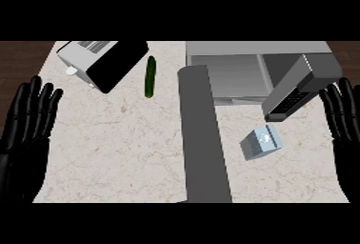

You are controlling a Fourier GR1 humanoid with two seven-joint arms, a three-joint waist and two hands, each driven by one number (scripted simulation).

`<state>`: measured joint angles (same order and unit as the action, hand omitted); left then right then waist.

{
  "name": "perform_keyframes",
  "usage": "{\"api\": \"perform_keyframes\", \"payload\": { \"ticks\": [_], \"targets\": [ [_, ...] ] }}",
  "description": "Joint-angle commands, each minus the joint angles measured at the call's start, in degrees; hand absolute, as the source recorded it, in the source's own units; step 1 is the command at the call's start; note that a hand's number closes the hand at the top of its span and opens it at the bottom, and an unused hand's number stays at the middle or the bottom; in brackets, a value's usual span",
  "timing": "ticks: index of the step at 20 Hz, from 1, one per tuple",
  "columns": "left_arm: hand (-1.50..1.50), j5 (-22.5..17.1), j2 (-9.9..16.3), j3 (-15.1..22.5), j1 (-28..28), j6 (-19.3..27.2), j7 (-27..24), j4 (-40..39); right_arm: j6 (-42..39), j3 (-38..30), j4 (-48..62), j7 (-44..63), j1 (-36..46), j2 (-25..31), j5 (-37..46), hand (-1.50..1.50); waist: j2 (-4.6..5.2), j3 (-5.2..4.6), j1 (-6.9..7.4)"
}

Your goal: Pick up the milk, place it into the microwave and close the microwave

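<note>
The milk [259,143] is a small pale blue-grey carton lying on the marble counter, right of centre. Behind it stands the grey microwave [232,78] with its door [299,90] swung open at the left, toward me. My right hand [345,114] rests at the right edge with fingers straight and up, about a hand's width right of the milk and not touching it. At the left edge my left hand [29,119] rests the same way, far from the milk. Neither hand holds anything.
The microwave's open door, seen as a dark grey strip [204,143], runs down the counter's middle, just left of the milk. A green cucumber [150,76] lies at the back centre-left. A toaster-like appliance [102,62] with a black panel sits at the back left corner.
</note>
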<state>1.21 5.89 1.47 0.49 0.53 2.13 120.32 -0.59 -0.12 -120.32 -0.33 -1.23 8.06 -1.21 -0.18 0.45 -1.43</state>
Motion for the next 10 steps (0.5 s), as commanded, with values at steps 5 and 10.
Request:
{"api": "perform_keyframes", "payload": {
  "ticks": [5, 10],
  "targets": [
    [-1.50, -4.64, 2.93, -5.52, -5.37, -3.77, 0.58, -4.50, 5.89, 3.42, -7.90, 9.90, 1.76, -2.28, 9.57, -1.50, 0.16, -0.48, 1.27],
    [-1.50, -17.03, -1.12, -5.38, 9.73, -8.45, -1.31, 2.36, 3.81, 6.10, -8.52, 10.04, -0.85, -4.44, 4.98, -1.50, -0.02, -0.49, 1.89]
  ]
}}
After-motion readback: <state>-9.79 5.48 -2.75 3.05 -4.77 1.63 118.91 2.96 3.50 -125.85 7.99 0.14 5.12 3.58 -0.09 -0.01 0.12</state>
